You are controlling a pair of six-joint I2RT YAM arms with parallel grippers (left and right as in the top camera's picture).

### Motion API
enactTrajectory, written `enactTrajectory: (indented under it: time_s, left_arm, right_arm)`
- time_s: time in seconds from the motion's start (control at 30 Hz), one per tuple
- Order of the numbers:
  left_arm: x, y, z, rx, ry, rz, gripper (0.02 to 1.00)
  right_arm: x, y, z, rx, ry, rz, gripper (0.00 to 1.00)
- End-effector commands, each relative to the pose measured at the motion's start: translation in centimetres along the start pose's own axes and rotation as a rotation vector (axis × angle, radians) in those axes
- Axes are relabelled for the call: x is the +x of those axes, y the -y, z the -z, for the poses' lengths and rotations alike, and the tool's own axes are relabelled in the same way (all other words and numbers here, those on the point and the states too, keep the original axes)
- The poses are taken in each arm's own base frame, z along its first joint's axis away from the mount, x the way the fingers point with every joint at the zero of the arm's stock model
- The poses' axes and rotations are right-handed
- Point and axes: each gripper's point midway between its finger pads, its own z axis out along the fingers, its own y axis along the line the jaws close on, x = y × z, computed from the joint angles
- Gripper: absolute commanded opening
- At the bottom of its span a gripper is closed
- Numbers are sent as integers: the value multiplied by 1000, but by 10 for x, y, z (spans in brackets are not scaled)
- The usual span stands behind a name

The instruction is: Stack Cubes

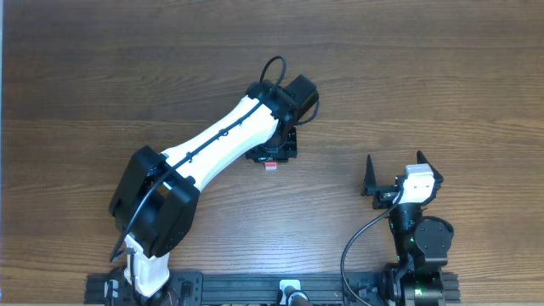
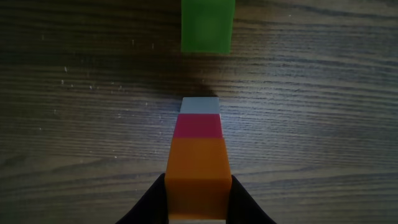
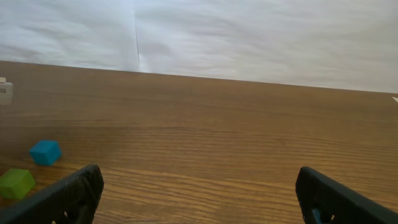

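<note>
The left gripper (image 2: 198, 186) had its two black fingers (image 2: 245, 202) pressed against opposite sides of the orange cube (image 2: 198, 168), the top block of a three-cube stack. Under it sat a red cube (image 2: 198, 126), and under that a pale grey cube (image 2: 200, 106) resting on the dark wood-grain tabletop (image 1: 127, 68), the three standing in one straight column. A bright green cube (image 2: 208, 25) lay on the tabletop near the stack but apart from it. In the top view the white left arm (image 1: 221, 136) reached from its base to the middle of the tabletop, with its gripper over the stack. The right gripper (image 3: 199, 180) sat close to its own base, well apart from the stack, its fingers (image 3: 81, 190) spread wide and holding nothing. Its wrist view showed a small blue cube (image 3: 45, 152) near the green cube without touching it, both on the tabletop, with a white backdrop (image 3: 249, 37) behind the far edge.
</note>
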Motion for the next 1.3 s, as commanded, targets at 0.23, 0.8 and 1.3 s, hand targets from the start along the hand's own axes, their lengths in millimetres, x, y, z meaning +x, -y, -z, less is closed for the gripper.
enactTrajectory:
  time_s: [0.23, 0.8, 1.3]
  left_arm:
    - [-5, 1, -4, 2, -7, 24, 95]
    - [-5, 1, -4, 2, -7, 23, 283]
    - [-4, 0, -4, 2, -7, 23, 404]
  right_arm:
    - [1, 1, 0, 5, 0, 3, 991]
    - [1, 1, 0, 5, 0, 3, 991]
    - [1, 1, 0, 5, 0, 3, 993]
